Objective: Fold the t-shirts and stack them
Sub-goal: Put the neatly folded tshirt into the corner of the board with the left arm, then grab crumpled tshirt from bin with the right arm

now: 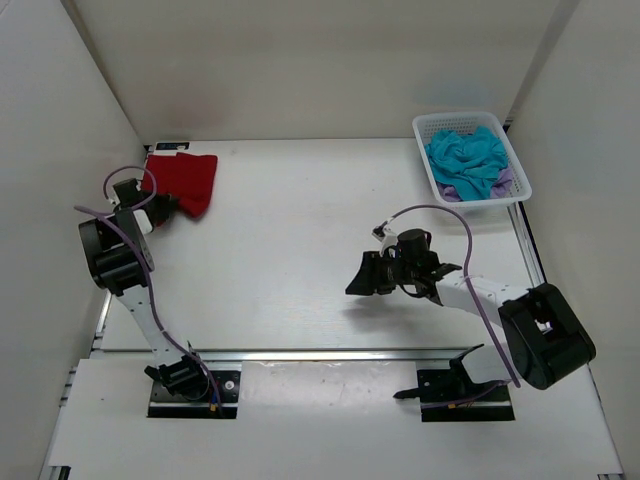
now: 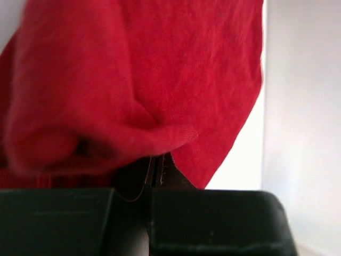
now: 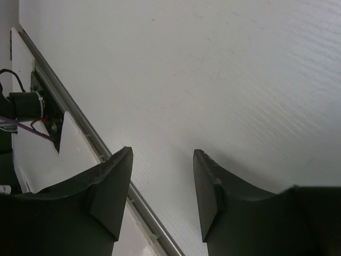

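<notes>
Red t-shirt (image 1: 190, 180), far-left corner of the table (image 1: 300, 200): left gripper (image 2: 159, 173) clenched on its near edge; I'd draw it out slowly, keeping the fold flat. Right gripper (image 3: 162, 178), mid-table: jaws apart, empty. Basket (image 1: 470, 119), far right: teal t-shirt (image 1: 468, 155) over lavender t-shirt (image 1: 505, 182), both crumpled.

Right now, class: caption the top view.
Left gripper pinches red shirt; right gripper hangs open; teal shirt, lavender shirt lie in basket.

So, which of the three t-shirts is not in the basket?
The red t-shirt: it lies on the table at the far left, while the teal t-shirt and the lavender t-shirt are in the white basket.
</notes>
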Tool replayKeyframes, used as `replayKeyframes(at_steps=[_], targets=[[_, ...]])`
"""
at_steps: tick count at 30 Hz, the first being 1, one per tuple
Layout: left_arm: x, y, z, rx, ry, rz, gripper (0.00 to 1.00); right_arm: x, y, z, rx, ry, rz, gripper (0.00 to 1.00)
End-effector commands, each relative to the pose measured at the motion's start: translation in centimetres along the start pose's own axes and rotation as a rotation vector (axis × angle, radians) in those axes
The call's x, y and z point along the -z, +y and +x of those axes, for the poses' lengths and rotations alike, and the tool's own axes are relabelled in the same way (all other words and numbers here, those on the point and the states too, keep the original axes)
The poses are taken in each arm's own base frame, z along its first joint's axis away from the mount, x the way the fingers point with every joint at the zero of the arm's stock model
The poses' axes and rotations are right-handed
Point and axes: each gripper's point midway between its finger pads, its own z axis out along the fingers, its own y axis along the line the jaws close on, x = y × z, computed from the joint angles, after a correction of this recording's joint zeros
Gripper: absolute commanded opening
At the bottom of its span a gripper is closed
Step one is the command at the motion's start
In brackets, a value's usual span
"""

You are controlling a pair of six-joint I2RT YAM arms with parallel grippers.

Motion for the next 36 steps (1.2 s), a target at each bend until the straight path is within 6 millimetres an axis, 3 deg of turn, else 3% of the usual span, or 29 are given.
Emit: replayKeyframes(at_steps=[1, 3, 4, 6, 8, 9, 11, 12, 13, 15, 16, 18, 19, 20, 21, 22, 23, 25, 26, 27, 28, 29, 30, 31, 33, 34, 36], targets=[[-2.0, -0.4, -2.6, 0.107, -0.078, 0.002, 0.06, 0.4, 0.1, -0.5, 0.002, -0.022, -0.008, 0.47], [-3.1, -1.5, -3.6, 0.127, -0.088, 0.033, 0.08, 0.5, -0.3, -0.5, -0.007, -0.027, 0.003, 0.47], [-3.2, -2.7, -4.0, 0.116, -0.083, 0.065, 0.13, 0.7, -0.5, -0.8, -0.005, -0.038, 0.006, 0.48], [-3.5, -2.9, -3.8, 0.104, -0.075, 0.078, 0.23, 0.7, -0.8, -0.9, -0.014, -0.035, 0.014, 0.49], [-2.2, -4.0, -3.9, 0.090, -0.096, 0.117, 0.37, 0.5, -1.1, -0.9, -0.012, -0.032, 0.028, 0.51], [-2.0, -3.1, -3.0, 0.094, -0.082, 0.107, 0.54, 0.5, -1.1, -0.8, -0.006, -0.032, 0.034, 0.53], [0.0, -4.5, -2.9, 0.067, -0.092, 0.144, 0.98, 0.2, -0.7, -1.0, 0.001, -0.040, 0.043, 0.56], [1.0, -5.1, -2.5, 0.043, -0.091, 0.160, 0.99, 0.3, -0.8, -0.9, 0.012, -0.049, 0.060, 0.59], [1.4, -4.4, -1.2, 0.017, -0.067, 0.145, 0.99, 0.3, -0.4, -1.0, 0.020, -0.057, 0.066, 0.62], [3.8, -5.9, -0.2, -0.053, -0.075, 0.159, 0.99, 0.4, -0.3, -0.5, 0.027, -0.061, 0.079, 0.64], [4.3, -5.3, 1.2, -0.102, -0.062, 0.133, 0.99, 0.7, -0.1, -0.8, 0.026, -0.066, 0.080, 0.59], [6.5, -6.7, 2.9, -0.196, -0.050, 0.129, 0.99, 1.3, 0.2, -2.0, 0.033, -0.094, 0.086, 0.47], [6.9, -7.2, 4.2, -0.271, -0.038, 0.130, 0.98, 1.6, 0.7, -2.2, 0.035, -0.092, 0.079, 0.27], [8.1, -8.0, 5.8, -0.341, -0.023, 0.127, 0.86, 2.1, 0.9, -2.9, 0.034, -0.105, 0.082, 0.12], [9.2, -9.3, 7.4, -0.401, -0.026, 0.137, 0.73, 2.6, 1.3, -4.4, 0.050, -0.136, 0.079, 0.06], [9.9, -9.8, 8.2, -0.439, -0.021, 0.145, 0.66, 3.2, 1.6, -5.6, 0.067, -0.179, 0.086, 0.00], [11.2, -10.9, 10.3, -0.485, -0.002, 0.168, 0.58, 3.9, 1.4, -6.5, 0.066, -0.204, 0.125, 0.00], [14.1, -13.4, 13.4, -0.545, 0.035, 0.259, 0.55, 5.5, 1.6, -9.1, 0.083, -0.256, 0.179, 0.00], [15.0, -13.3, 16.5, -0.582, 0.097, 0.282, 0.56, 6.6, 1.4, -11.2, 0.082, -0.306, 0.227, 0.03], [17.1, -14.9, 18.6, -0.622, 0.117, 0.358, 0.56, 7.8, 0.9, -12.9, 0.090, -0.346, 0.264, 0.04], [18.4, -14.6, 20.1, -0.645, 0.138, 0.386, 0.57, 9.5, 0.2, -15.5, 0.097, -0.408, 0.319, 0.07], [19.3, -13.6, 22.9, -0.704, 0.185, 0.405, 0.59, 10.0, -1.2, -15.8, 0.066, -0.401, 0.372, 0.10], [21.5, -14.0, 25.7, -0.772, 0.215, 0.462, 0.60, 11.4, -2.1, -17.2, 0.053, -0.427, 0.420, 0.10], [22.8, -13.1, 27.2, -0.806, 0.236, 0.485, 0.60, 13.0, -3.5, -18.9, 0.036, -0.461, 0.468, 0.12], [25.3, -10.2, 32.4, -0.889, 0.362, 0.541, 0.60, 14.7, -6.9, -20.3, -0.009, -0.472, 0.571, 0.17], [26.5, -10.4, 33.4, -0.881, 0.380, 0.590, 0.59, 16.4, -7.9, -22.0, -0.025, -0.518, 0.603, 0.18], [29.4, -7.6, 37.1, -0.874, 0.520, 0.678, 0.57, 17.1, -11.2, -22.9, -0.092, -0.506, 0.665, 0.24]])
